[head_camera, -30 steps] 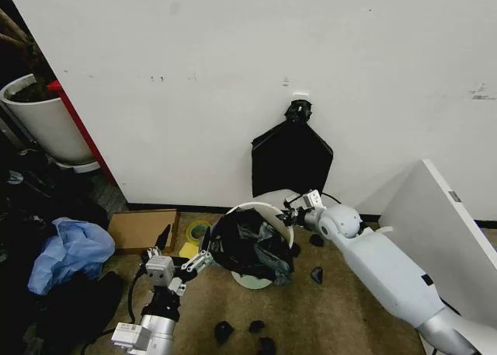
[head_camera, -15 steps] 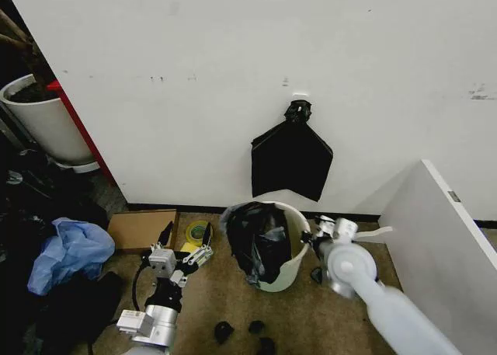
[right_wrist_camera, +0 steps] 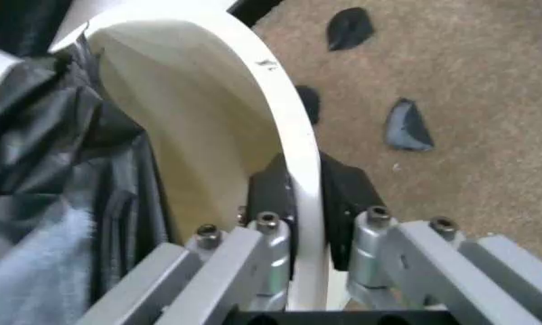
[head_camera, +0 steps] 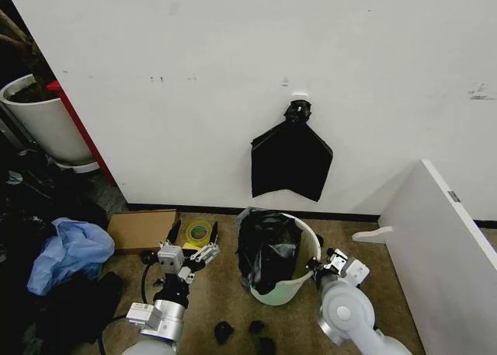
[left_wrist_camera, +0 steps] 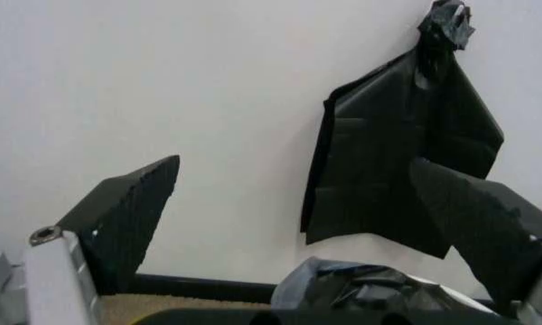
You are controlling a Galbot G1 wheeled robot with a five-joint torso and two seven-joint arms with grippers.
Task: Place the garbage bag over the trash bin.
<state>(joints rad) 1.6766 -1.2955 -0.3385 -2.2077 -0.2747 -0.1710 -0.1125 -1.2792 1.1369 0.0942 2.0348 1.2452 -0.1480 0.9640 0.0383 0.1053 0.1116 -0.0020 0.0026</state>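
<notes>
Head view: the trash bin [head_camera: 309, 281] is seen standing on the carpet, with the garbage bag [head_camera: 268, 250] bunched inside and draped over its left rim only. The right gripper [head_camera: 320, 264] is clamped on the bare right rim, one finger inside and one outside the wall. The left gripper [head_camera: 194, 238] is held spread and empty, just left of the bag's loose edge, making it the nearer arm.

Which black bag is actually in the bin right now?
The glossy crumpled garbage bag, stuffed inside the cream-white trash bin. The flat black bag with a knotted top hangs on the wall behind.
</notes>
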